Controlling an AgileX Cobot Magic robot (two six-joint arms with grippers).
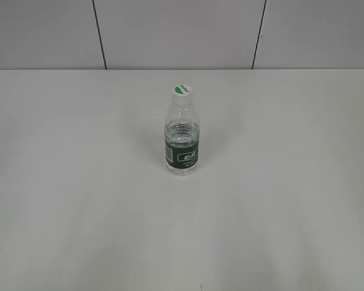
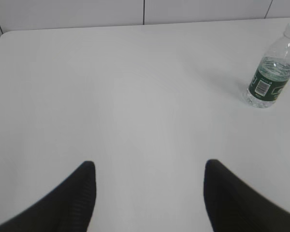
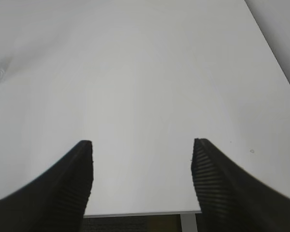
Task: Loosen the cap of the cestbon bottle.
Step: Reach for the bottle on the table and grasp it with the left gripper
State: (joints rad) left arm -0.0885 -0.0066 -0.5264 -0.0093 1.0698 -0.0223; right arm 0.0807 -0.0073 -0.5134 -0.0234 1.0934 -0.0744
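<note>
Approach step, I judge: both tools, left tool (image 2: 150,166) and right tool (image 3: 142,145), released and empty; next, one must steady the small clear ribbed plastic cestbon bottle (image 1: 182,142) at frame centre while the other grips its round white screw cap (image 1: 182,91).

White table (image 1: 79,212), grey panel wall (image 1: 182,30) w/ dark seams.

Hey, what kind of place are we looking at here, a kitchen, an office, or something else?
Probably a lab or test bench, not a kitchen. A bare white table stands against plain grey wall panels, and the only object on it is one small Cestbon water bottle with its white cap on.
</note>
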